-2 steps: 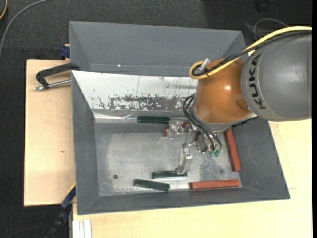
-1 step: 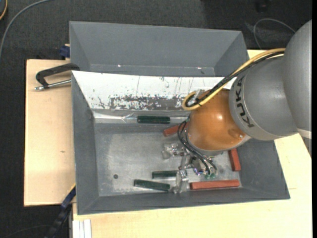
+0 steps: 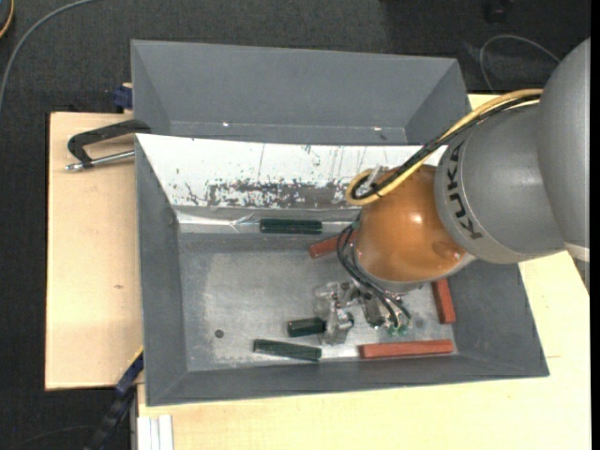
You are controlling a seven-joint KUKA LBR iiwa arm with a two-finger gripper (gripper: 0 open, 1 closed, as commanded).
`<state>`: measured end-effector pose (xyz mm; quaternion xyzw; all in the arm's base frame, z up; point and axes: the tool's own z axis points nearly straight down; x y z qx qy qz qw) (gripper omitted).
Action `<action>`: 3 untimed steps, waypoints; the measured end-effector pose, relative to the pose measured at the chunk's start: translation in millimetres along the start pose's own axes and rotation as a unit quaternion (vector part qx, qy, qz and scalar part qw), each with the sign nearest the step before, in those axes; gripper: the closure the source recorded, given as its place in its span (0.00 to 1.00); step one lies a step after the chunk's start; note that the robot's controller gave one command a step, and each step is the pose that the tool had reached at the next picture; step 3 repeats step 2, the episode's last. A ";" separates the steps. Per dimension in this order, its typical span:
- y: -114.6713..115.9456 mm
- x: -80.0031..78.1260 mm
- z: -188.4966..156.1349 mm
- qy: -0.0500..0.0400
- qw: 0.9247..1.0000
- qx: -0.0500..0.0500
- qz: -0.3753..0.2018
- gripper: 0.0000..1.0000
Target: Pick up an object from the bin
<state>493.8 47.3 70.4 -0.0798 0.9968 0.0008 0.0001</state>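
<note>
While red bar (image 3: pixel 406 349) skirts front wall (image 3: pixel 347 384), left floor (image 3: pixel 244 289) lies bare.

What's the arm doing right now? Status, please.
Tool down in grey metal bin. Beside short dark-green block, mid-floor. Long flat red bar close by.

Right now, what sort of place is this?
Probably a robotics lab picking cell: a KUKA arm reaches into a grey metal bin holding red bars and dark green sticks, above dark carpet.

My orange cover (image 3: pixel 408 237) is hiding one end of a red stick (image 3: pixel 324 247), perhaps a marker, behind my hand (image 3: pixel 342 315).
</note>
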 end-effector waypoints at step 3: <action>-59.9 -73.5 -197.3 -0.007 0.953 0.003 -0.303 1.00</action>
